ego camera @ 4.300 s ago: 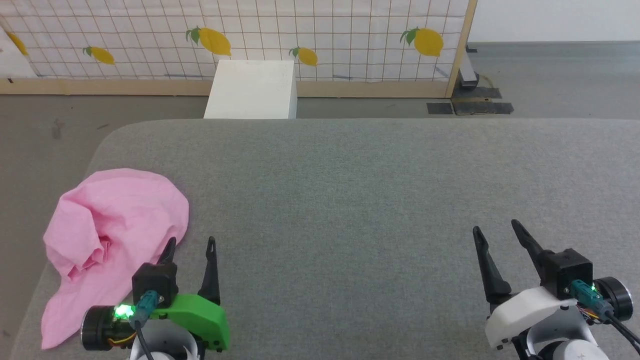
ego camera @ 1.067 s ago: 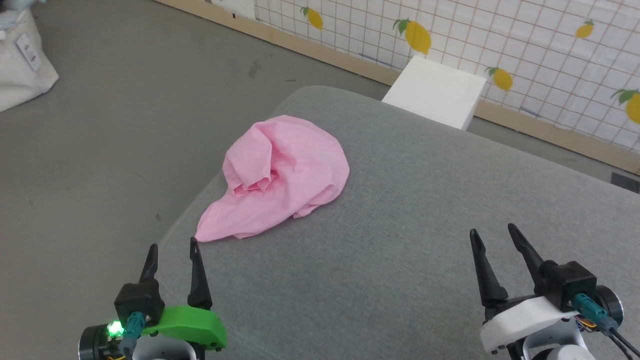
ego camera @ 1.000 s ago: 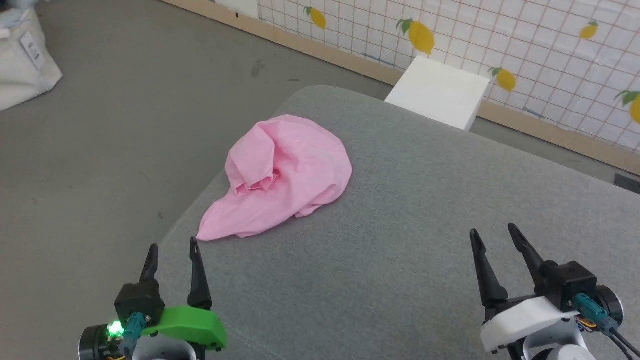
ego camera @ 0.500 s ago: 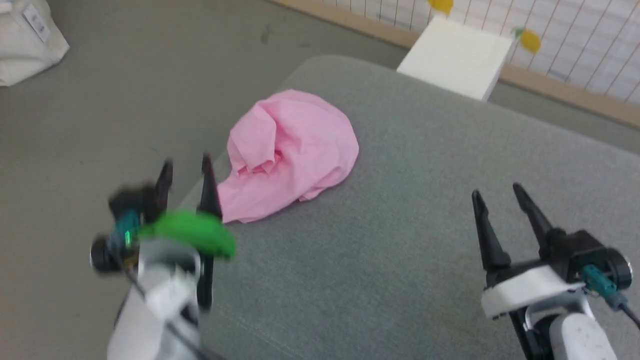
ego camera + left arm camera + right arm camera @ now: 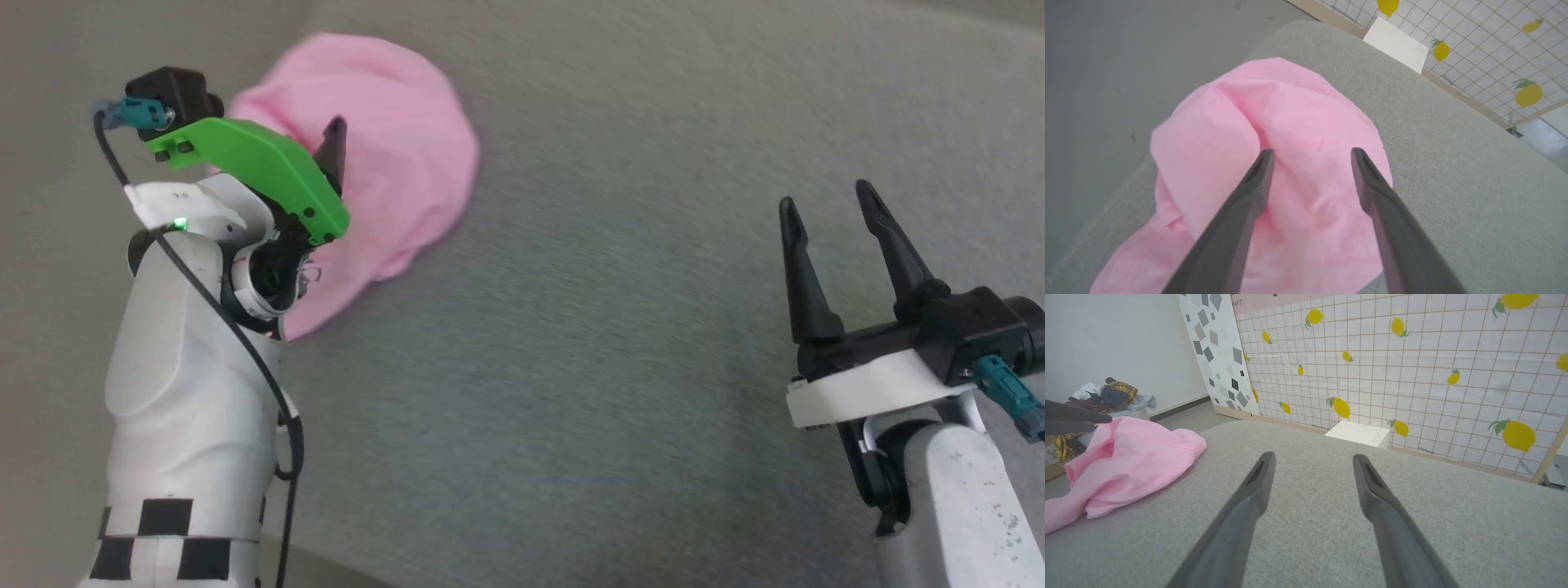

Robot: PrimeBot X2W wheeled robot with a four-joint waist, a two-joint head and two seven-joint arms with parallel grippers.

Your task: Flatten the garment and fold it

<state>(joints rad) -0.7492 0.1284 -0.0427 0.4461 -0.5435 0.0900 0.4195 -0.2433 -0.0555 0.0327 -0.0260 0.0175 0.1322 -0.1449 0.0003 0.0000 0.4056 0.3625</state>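
— What just changed?
— The left gripper (image 5: 1312, 152) has swung out over the shorts (image 5: 392, 139), jaws wide and empty. A first grab looks near; the shorts are still bunched up.
— Where, and how many?
— Eleven o'clock on the grey surface (image 5: 620, 327). One pair of shorts, two grippers; the right gripper (image 5: 824, 196) is at three o'clock, wide, empty.
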